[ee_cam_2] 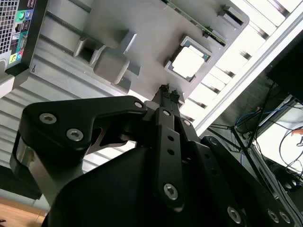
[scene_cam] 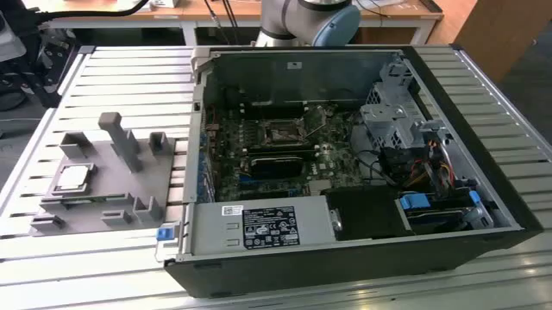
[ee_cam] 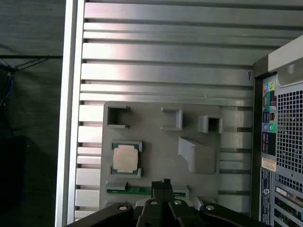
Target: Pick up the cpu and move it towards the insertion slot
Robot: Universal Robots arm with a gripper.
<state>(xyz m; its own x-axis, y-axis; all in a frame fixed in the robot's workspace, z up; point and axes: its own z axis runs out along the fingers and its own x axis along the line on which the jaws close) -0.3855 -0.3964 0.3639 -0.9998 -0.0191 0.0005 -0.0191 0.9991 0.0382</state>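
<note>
Gripper (ee_cam_2: 169, 91) (ee_cam: 161, 183) fingertips are pressed together into a narrow black point, with nothing between them. In both wrist views that point hangs over the grey plastic fixture (ee_cam_2: 142, 28) (ee_cam: 156, 142), clear of everything on it. In the first wrist view the tips sit over the fixture's edge, by a thin green strip (ee_cam: 127, 190) lying in a slot there.

Near the tips but apart from them, the cpu (ee_cam_2: 188, 63) (ee_cam: 125, 158) (scene_cam: 74, 179) lies flat in a square seat of the fixture, its pale silver top facing up and a darker border showing round it. Several upright posts and open-sided blocks stand on the rest of the fixture plate, all apart from the chip.

The fixture rests on a table (scene_cam: 129, 84) of ribbed aluminium slats. Just beside it, toward the exterior view's right, an open computer case (scene_cam: 345, 274) lies on its side; its rear ports (ee_cam: 269, 118) (ee_cam_2: 19, 28) show in both wrist views.

Inside the case, on the motherboard (scene_cam: 229, 139), the insertion slot (scene_cam: 282, 134) is a small square with a shiny metal frame and a dark centre. It is well apart from the cpu. A long black card (scene_cam: 276, 165) lies just below it in the exterior view, and a labelled power supply (scene_cam: 258, 226) fills the near corner. The arm (scene_cam: 306, 19) rises behind the case's far wall.
</note>
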